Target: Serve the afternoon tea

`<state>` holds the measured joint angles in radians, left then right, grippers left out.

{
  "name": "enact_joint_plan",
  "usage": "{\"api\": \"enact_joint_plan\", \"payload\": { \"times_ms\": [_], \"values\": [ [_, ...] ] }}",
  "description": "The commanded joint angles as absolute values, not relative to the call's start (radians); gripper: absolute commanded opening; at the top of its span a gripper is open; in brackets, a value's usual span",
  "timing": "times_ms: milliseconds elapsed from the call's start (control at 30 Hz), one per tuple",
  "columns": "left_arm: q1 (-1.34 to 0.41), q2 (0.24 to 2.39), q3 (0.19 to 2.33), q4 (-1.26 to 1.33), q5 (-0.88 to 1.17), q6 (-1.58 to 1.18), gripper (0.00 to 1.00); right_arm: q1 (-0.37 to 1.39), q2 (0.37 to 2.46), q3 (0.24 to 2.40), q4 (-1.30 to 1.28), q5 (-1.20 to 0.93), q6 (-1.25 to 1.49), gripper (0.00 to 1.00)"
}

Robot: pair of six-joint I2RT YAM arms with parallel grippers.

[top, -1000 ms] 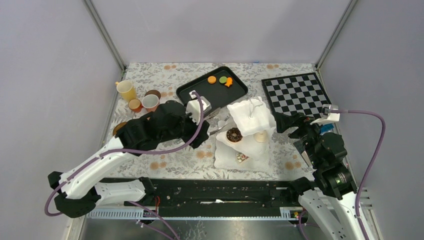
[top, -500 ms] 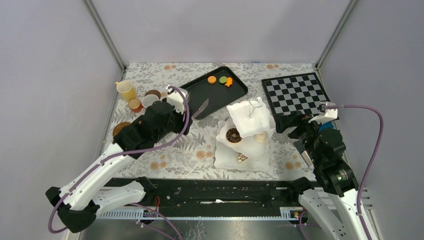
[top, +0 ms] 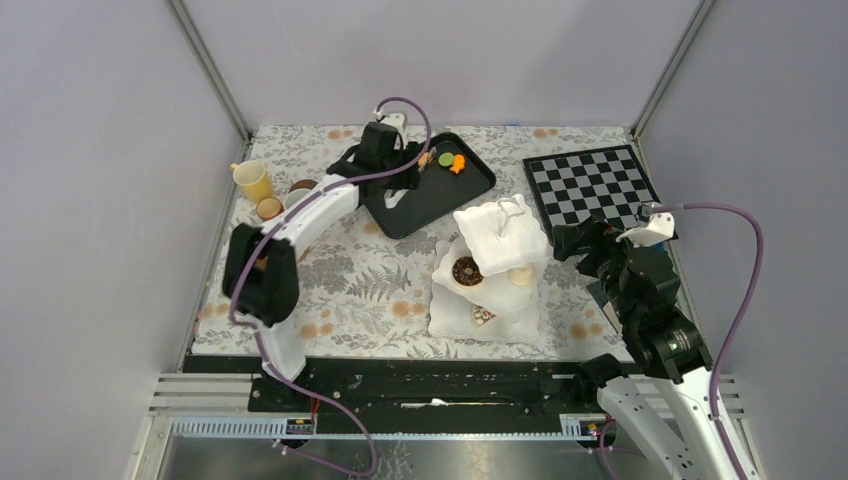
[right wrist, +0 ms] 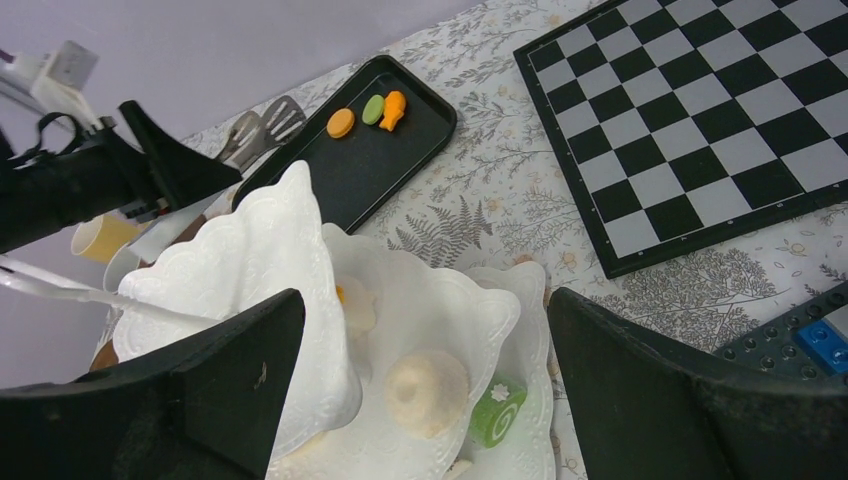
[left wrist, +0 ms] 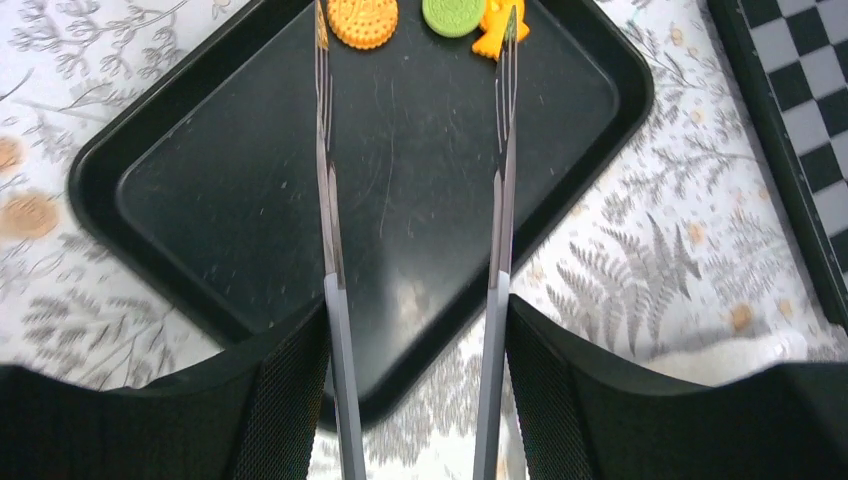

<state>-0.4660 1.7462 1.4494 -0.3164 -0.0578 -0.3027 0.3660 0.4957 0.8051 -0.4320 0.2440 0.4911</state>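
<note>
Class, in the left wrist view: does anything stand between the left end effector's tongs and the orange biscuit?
Nothing visible does. The tongs, held by the left end effector, reach over bare black tray; one tip shows right beside the orange biscuit.

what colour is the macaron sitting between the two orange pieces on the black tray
Green. The macaron shows best in the left wrist view.
</note>
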Motion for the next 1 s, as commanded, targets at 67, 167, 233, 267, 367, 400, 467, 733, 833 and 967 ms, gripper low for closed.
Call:
{"api": "enact_joint_plan", "payload": {
  "times_ms": [67,167,233,267,367,400,467,733,833,967],
  "values": [
    [-0.426,1.961,1.674,-0.293,0.030,-0.322,0.64,0.371,0.509,0.819,-0.393,0.323,0.514,0.98],
    [-0.434,2.026,1.713,-0.292,0.021,-0.323,0.63,0.371,0.498,0.815,-0.393,0.332,0.499,0.98],
    [-0.436,2.060,1.733,-0.308,0.004,-0.319,0.63,0.371,0.479,0.814,-0.395,0.329,0.497,0.98],
    [-0.436,2.073,1.744,-0.316,-0.022,-0.320,0.64,0.371,0.463,0.813,-0.395,0.327,0.496,0.98],
    [-0.438,2.100,1.768,-0.328,-0.075,-0.309,0.64,0.371,0.411,0.797,-0.395,0.328,0.494,0.98],
    [-0.440,2.109,1.778,-0.328,-0.093,-0.303,0.64,0.371,0.388,0.788,-0.395,0.329,0.494,0.98],
    [-0.442,2.134,1.803,-0.341,-0.127,-0.295,0.64,0.371,0.367,0.773,-0.393,0.329,0.494,0.98],
    [-0.467,2.223,1.901,-0.396,-0.202,-0.269,0.62,0.371,0.328,0.766,-0.392,0.290,0.478,0.98],
    [-0.472,2.265,1.960,-0.429,-0.191,-0.266,0.62,0.371,0.321,0.773,-0.391,0.290,0.463,0.98],
    [-0.478,2.296,2.008,-0.442,-0.204,-0.268,0.62,0.371,0.315,0.780,-0.384,0.275,0.457,0.98]
  ]
}}
